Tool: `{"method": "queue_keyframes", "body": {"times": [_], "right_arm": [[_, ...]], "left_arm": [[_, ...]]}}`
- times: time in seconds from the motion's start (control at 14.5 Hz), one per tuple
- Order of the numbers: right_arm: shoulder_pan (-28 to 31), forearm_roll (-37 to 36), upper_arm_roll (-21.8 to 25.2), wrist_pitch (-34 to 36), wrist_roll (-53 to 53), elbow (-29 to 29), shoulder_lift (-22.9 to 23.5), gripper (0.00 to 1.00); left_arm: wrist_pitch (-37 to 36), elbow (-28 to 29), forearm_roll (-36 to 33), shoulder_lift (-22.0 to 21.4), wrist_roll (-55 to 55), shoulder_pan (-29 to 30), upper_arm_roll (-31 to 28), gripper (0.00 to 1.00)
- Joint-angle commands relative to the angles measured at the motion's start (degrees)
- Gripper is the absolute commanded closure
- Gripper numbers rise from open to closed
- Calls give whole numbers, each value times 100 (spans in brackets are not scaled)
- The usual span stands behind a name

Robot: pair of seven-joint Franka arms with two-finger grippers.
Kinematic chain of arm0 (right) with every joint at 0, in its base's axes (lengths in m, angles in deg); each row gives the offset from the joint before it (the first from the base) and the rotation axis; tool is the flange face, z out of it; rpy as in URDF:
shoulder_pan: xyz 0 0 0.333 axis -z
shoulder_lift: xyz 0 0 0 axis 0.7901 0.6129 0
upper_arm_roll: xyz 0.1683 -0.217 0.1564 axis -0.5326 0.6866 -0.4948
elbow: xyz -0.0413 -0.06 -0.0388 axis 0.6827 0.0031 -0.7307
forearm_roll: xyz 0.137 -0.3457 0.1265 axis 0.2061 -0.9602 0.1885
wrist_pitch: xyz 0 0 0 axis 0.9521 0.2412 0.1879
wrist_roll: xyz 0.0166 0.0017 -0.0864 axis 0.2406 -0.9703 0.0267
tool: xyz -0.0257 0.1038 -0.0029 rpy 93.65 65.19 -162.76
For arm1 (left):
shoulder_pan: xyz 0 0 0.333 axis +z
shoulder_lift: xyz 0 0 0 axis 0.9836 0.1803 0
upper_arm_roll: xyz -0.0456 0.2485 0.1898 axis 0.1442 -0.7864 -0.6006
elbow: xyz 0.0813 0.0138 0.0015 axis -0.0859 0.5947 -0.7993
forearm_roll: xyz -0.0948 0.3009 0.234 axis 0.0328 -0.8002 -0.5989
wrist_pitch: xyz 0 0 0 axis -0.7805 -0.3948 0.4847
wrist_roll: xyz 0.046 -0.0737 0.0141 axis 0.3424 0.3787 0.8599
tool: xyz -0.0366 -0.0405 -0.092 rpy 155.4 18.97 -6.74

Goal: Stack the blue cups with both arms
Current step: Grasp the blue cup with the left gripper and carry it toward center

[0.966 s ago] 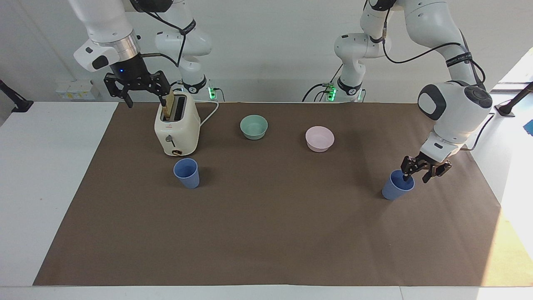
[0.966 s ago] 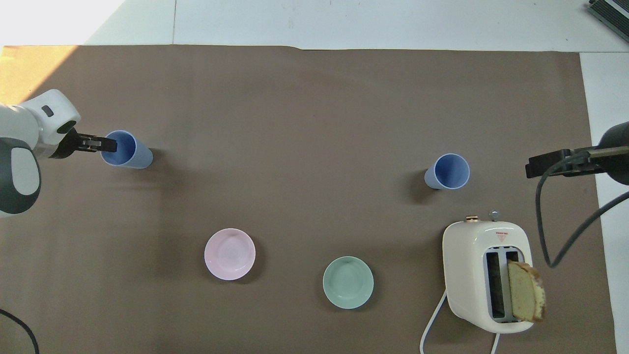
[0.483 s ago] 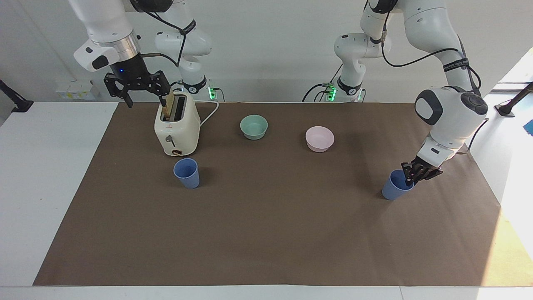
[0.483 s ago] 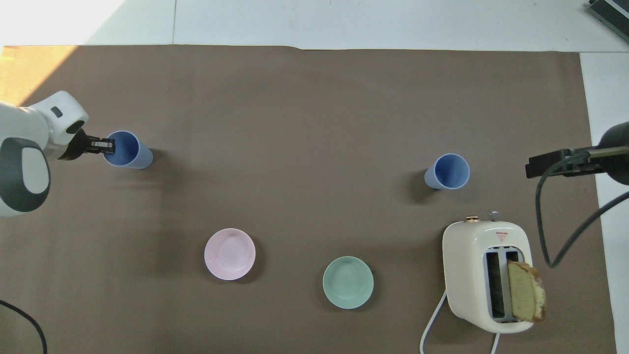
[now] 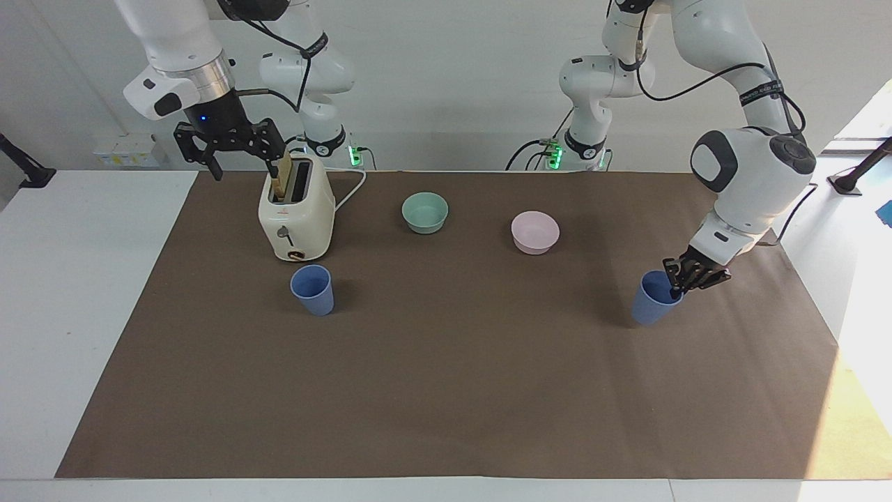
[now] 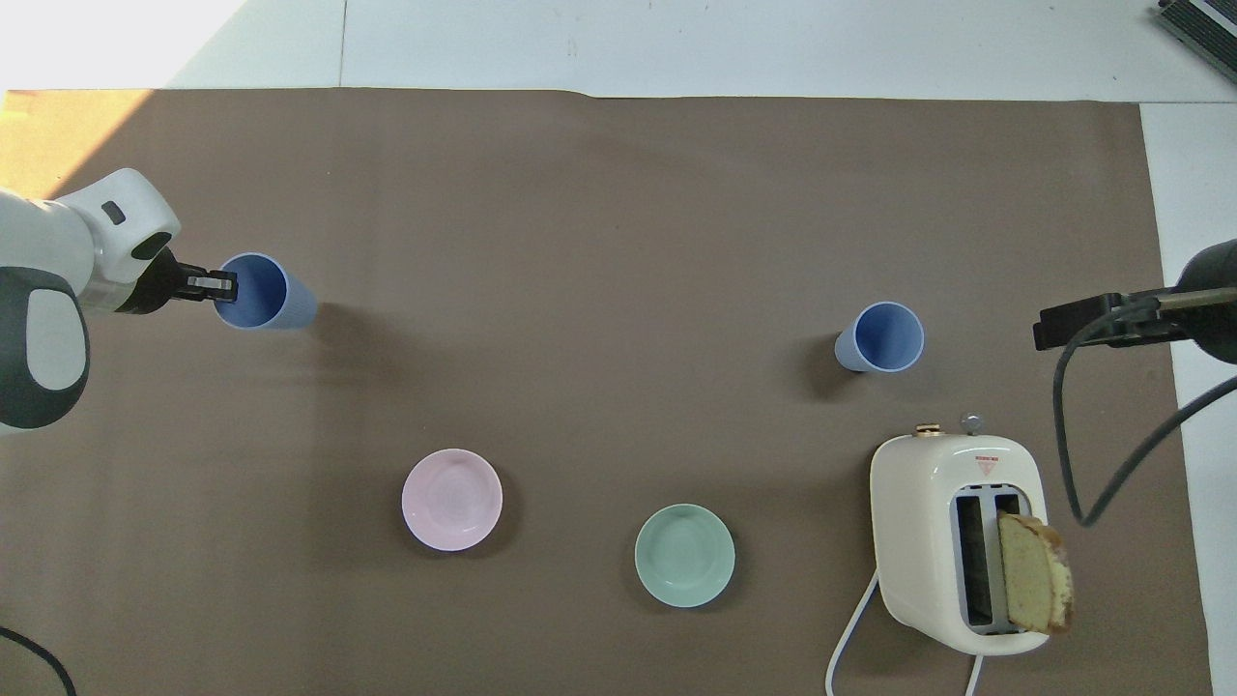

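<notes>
Even, bright indoor light. A warm sunlit patch on the mat (image 5: 847, 418) at the corner by the left arm's end, away from the robots. Soft short shadows beside cups and bowls. Both views sharp; no glare.

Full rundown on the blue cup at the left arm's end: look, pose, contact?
The blue cup is a small, matte periwinkle tumbler, plastic by the look, tapered and handleless, and nothing shows inside it. It is upright, mouth facing up, and seems lifted off the brown mat. The left hand is shut on its rim, one finger inside the mouth. It is over the mat's end, apart from the pink bowl.
</notes>
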Motion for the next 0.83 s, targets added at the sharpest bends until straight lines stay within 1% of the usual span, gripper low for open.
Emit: {"method": "queue_keyframes", "body": {"times": [0.0,0.28,0.41,0.62,0.76], "right_arm": [[-25,94,39,-37,-70,34,-16,0],[-25,103,39,-37,-70,34,-16,0],[-25,103,39,-37,-79,34,-16,0],[-25,103,39,-37,-70,34,-16,0],[-25,103,39,-37,-70,34,-16,0]], "left_arm": [[-103,81,40,-184,636,-657,-73,100],[90,151,-22,-132,2130,-1712,-73,100],[275,169,-30,-53,2685,-2126,-73,100],[679,300,-39,148,3512,-2767,-73,100],[960,301,-48,350,3969,-3067,-73,100]]}}
